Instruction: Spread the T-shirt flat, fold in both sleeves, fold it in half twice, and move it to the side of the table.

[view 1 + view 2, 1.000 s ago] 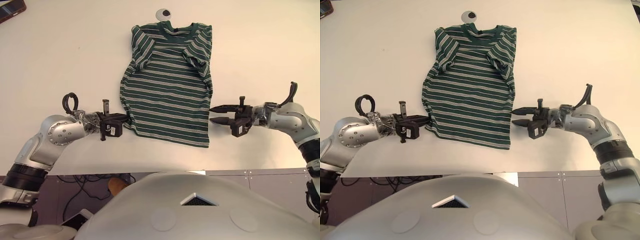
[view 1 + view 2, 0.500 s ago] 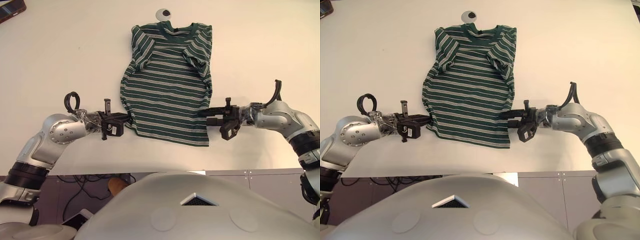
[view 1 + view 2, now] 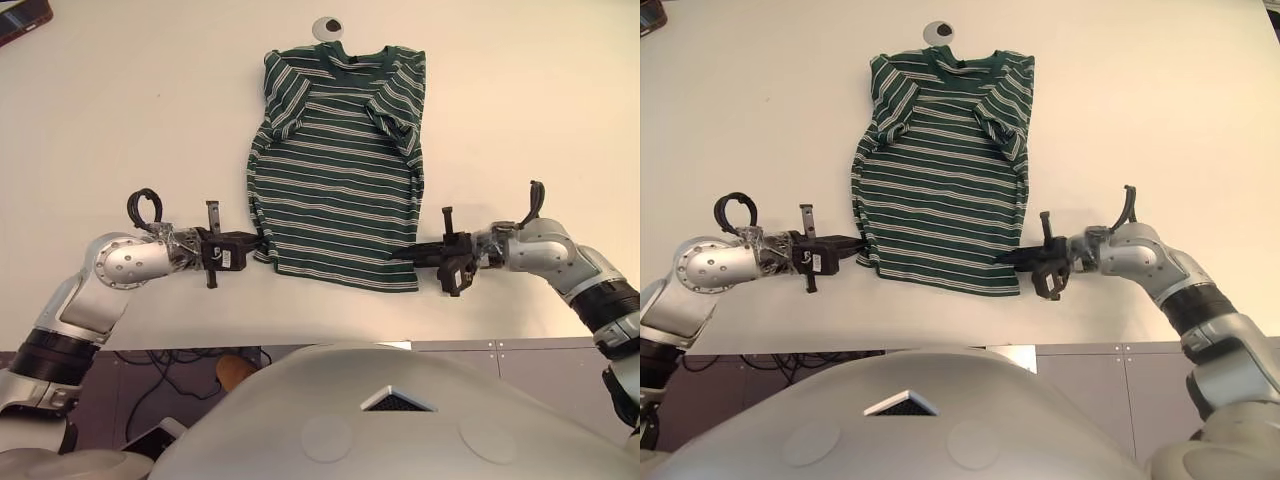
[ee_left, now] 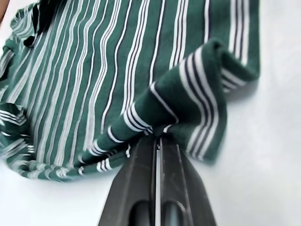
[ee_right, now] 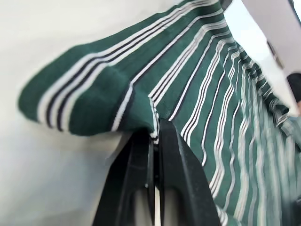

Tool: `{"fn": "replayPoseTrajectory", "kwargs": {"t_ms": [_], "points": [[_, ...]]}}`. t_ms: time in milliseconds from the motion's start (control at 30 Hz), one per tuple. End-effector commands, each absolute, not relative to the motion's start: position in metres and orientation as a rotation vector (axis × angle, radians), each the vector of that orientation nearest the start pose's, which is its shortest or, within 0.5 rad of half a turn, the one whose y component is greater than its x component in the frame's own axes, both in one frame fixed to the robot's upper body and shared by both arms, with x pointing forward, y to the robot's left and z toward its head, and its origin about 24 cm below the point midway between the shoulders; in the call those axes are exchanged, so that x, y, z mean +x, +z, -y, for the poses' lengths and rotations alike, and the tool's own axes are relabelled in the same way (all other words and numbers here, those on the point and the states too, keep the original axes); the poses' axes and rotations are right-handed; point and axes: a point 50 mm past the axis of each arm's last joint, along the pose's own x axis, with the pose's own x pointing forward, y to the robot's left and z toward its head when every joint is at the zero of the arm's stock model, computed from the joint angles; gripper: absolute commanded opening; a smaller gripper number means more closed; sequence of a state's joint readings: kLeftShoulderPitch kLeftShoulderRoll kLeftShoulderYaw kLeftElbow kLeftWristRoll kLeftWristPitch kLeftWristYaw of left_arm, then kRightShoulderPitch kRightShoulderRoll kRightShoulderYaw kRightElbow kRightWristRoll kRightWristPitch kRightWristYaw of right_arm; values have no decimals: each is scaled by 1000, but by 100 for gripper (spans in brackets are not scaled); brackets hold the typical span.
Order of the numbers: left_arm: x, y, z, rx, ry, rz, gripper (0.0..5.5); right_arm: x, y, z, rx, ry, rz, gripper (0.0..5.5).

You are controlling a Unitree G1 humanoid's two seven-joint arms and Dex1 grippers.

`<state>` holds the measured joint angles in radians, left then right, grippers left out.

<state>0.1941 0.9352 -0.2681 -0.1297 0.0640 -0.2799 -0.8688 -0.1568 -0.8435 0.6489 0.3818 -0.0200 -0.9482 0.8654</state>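
While the T-shirt [image 3: 335, 170] lay on the table [image 3: 120, 110], the left gripper [image 3: 262, 243] pinched one hem corner; the right gripper [image 3: 400, 254] pinched the other

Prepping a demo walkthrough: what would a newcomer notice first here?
The green striped T-shirt lying on the table, collar away from the robot, both sleeves folded in. Then the symmetry: the left gripper and the right gripper each have jaws shut on a bottom hem corner, fabric bunched up at the pinch. A small round black-and-white disc sits just beyond the collar.
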Motion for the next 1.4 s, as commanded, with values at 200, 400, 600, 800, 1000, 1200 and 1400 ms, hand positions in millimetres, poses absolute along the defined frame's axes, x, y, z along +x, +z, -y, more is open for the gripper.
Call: {"fn": "replayPoseTrajectory", "kwargs": {"t_ms": [200, 400, 600, 800, 1000, 1200, 1400], "points": [[161, 95, -209, 198, -1371, -557, 0, 180, 51, 236, 51, 1668, -816, 3], [228, 121, -213, 140, -1092, -402, 0, 253, 82, 240, 279, 1354, -570, 3], [302, 126, -210, -24, -858, -346, 0, 322, 87, 220, 400, 1040, -507, 3], [355, 119, -204, -3, -708, -317, 0, 355, 77, 206, 431, 814, -481, 3], [376, 94, -198, -50, -602, -397, 31, 363, 58, 202, 455, 590, -572, 0], [383, 77, -201, -66, -384, -407, 106, 374, 58, 204, 554, 298, -504, 83], [371, 83, -183, 78, -593, -173, 106, 382, 67, 222, 384, 118, -370, 83]]}}
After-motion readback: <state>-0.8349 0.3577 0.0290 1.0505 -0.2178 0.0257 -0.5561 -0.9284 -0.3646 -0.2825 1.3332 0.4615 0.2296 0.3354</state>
